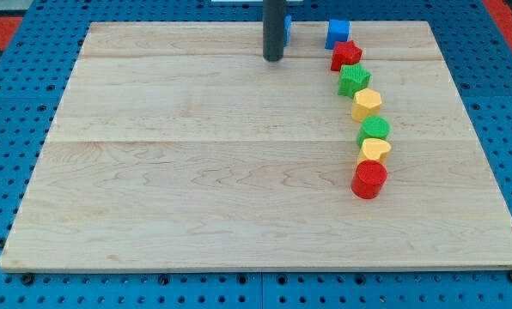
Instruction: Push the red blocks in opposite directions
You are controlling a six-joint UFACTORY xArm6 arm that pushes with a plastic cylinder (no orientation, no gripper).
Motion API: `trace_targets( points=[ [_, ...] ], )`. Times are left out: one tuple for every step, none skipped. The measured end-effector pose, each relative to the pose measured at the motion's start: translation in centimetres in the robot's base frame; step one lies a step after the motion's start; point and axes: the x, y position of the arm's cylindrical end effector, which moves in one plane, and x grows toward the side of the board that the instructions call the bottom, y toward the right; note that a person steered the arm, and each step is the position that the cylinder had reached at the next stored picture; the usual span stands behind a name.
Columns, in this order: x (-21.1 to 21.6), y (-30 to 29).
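A red star-shaped block (344, 55) lies near the view's top right, just below a blue cube (338, 33). A red cylinder (368, 179) stands at the lower end of a line of blocks on the view's right. Between them lie a green star-shaped block (353, 80), a yellow block (367, 104), a green round block (374, 130) and a yellow block (375, 150). My tip (273, 58) rests on the board near the view's top, well left of the red star. A second blue block (286, 29) shows partly behind the rod.
The wooden board (196, 172) lies on a blue perforated table (7, 103). The blocks form a curved line down the board's right side.
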Motion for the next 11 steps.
trace_targets(
  points=[
    [11.9, 5.0],
    [22.4, 8.9],
    [26.1, 10.3],
    [26.3, 13.4],
    [29.7, 13.5],
    [30.4, 23.9],
    [21.7, 26.1],
    [9.7, 24.3],
    [0.3, 20.5],
    [-2.7, 16.7],
    [-2.7, 16.7]
  ],
)
